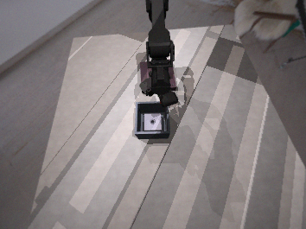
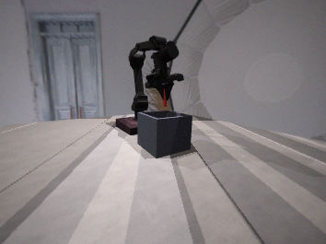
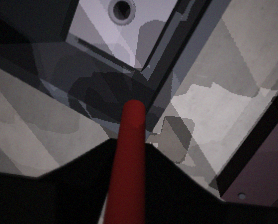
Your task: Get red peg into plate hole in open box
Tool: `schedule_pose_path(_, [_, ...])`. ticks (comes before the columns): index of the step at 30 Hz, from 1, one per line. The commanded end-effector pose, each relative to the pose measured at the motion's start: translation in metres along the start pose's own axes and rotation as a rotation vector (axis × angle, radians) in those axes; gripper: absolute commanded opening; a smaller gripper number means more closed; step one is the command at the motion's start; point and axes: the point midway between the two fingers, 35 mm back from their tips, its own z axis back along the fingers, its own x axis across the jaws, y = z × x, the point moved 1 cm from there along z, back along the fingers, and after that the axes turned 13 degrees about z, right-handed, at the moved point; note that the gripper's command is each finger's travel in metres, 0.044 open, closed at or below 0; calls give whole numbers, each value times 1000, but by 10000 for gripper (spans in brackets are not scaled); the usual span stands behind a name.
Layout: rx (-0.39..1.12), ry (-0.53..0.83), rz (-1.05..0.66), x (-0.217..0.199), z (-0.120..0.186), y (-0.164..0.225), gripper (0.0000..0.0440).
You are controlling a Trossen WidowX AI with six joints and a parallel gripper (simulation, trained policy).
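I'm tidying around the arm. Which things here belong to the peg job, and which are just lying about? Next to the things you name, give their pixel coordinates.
Job:
- red peg point(image 2: 165, 98) point(image 3: 131, 155)
- gripper point(image 2: 165, 89) holding it
- open box point(image 1: 152, 136) point(image 2: 166, 136)
- holed plate point(image 1: 148, 127) point(image 3: 107, 31)

Lying about:
- white fur point(image 1: 251, 15)

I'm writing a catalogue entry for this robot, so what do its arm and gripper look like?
The arm is matte black throughout, with slim angular links and chunkier, rounded joint housings. The black gripper has dark fingers that look angular and tapered in the wrist view. No cables or markings can be made out.
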Motion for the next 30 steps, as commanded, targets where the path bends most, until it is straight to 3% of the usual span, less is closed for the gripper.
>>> schedule_pose_path(1, [0, 11, -11, 0, -1, -12, 0])
schedule_pose_path(30, [58, 64, -17, 2, -53, -70, 0])
